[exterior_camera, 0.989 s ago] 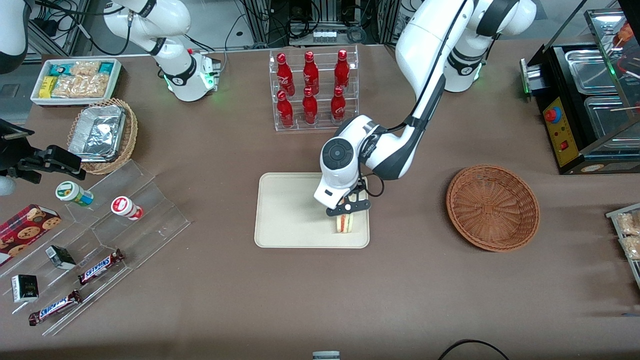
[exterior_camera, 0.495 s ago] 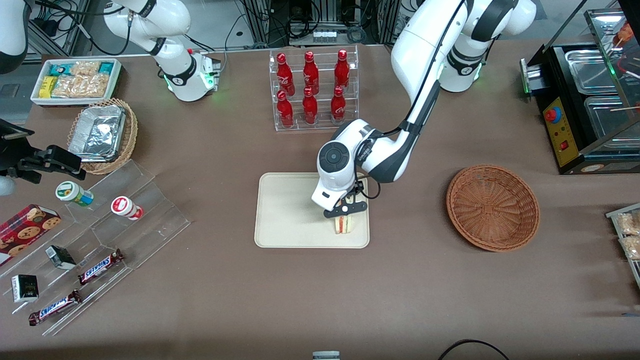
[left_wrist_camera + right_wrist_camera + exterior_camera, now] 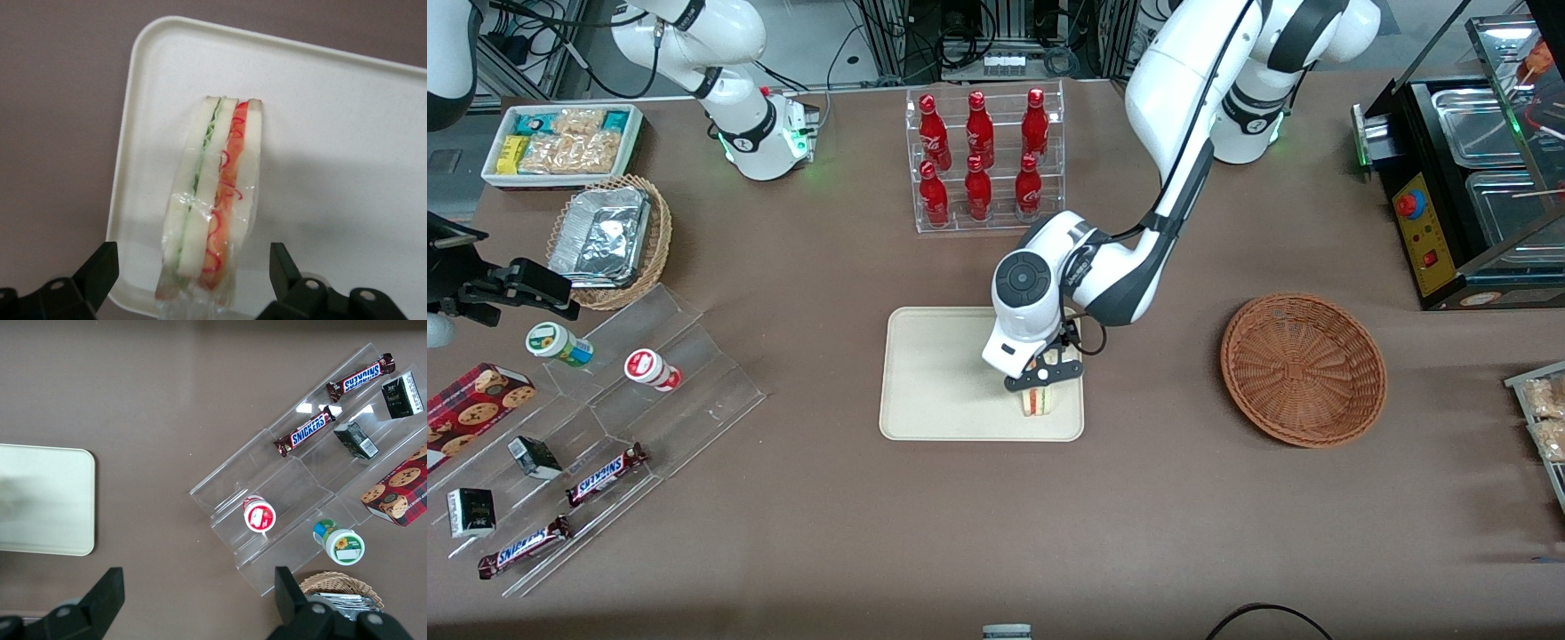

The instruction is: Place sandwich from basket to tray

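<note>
The sandwich (image 3: 1037, 402) stands on edge on the cream-white tray (image 3: 934, 382), near the tray's corner nearest the front camera on the working arm's side. In the left wrist view the sandwich (image 3: 212, 200) is wrapped in clear film and shows red, orange and green filling, resting on the tray (image 3: 333, 147). My left gripper (image 3: 1044, 375) is open directly above the sandwich; its black fingers (image 3: 100, 270) stand apart on either side of the sandwich without touching it. The reddish-brown wicker basket (image 3: 1304, 368) is empty, toward the working arm's end of the table.
A clear rack of red bottles (image 3: 983, 160) stands farther from the front camera than the tray. A clear tiered stand (image 3: 605, 427) with snacks, a tan basket of foil containers (image 3: 612, 238) and a white snack bin (image 3: 560, 142) lie toward the parked arm's end. A black appliance (image 3: 1467, 178) stands past the basket.
The fingers have come off the sandwich and the gripper has lifted slightly. The sandwich stays standing on the tray.
</note>
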### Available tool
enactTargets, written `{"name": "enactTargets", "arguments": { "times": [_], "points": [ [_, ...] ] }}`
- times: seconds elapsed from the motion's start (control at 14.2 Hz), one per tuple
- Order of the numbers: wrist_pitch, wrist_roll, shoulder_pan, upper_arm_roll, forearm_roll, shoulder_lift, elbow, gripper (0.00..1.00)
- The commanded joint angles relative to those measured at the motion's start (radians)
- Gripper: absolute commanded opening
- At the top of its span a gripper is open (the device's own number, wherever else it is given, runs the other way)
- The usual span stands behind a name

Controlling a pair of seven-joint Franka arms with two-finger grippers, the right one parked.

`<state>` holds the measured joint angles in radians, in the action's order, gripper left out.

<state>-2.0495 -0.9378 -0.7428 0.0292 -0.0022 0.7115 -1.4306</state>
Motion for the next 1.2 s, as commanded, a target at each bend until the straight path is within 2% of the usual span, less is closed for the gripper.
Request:
{"name": "enactTargets", "arguments": {
  "times": [0.0,0.64,0.85,1.13],
  "points": [
    [0.118,-0.044,0.009,0.015,0.008,-0.119,-0.005,1.0],
    [0.403,-0.052,0.095,0.031,0.024,-0.418,-0.011,1.0],
    [0.509,-0.044,0.135,0.029,0.079,-0.489,-0.013,1.0],
    [0.6,0.095,0.238,0.029,0.083,-0.569,-0.019,1.0]
  ]
}}
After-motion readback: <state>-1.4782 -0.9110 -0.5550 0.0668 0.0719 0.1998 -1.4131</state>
